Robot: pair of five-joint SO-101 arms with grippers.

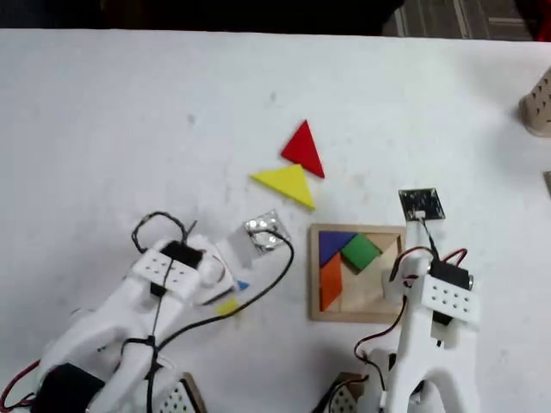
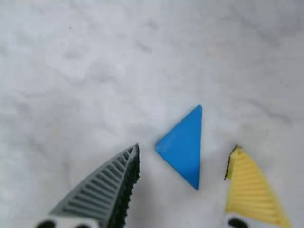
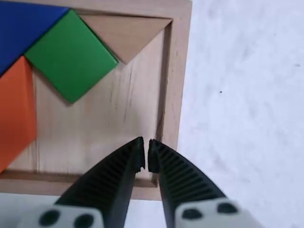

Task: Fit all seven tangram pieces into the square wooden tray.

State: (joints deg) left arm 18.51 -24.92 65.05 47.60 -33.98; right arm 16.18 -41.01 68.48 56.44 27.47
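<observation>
Left pincer (image 2: pixel 185 148) spread wide, pointing down; right pincer (image 3: pixel 146 151) closed.

Your left claw (image 2: pixel 185 149) is standing spread around the small blue triangle (image 2: pixel 183 145), with bare bench (image 2: pixel 95 57) lying open beyond it. A black cable (image 1: pixel 279 277) is curving between that arm and the wooden tray (image 1: pixel 344 316). A shiny square (image 1: pixel 263 232) is sitting near the tray's corner, narrowing that gap. The red triangle (image 1: pixel 303 148) and yellow triangle (image 1: pixel 288 183) are lying close together with open bench around them. Inside the tray, the blue piece (image 1: pixel 334 244), green piece (image 1: pixel 362 252) and orange piece (image 1: pixel 331 282) are filling the side nearer your left arm. The bare tray floor (image 3: pixel 95 128) is lying free beside your right claw (image 3: pixel 146 145), which is hanging closed over the rim. A small dark board (image 1: pixel 421 204) is sitting just beyond the tray.
</observation>
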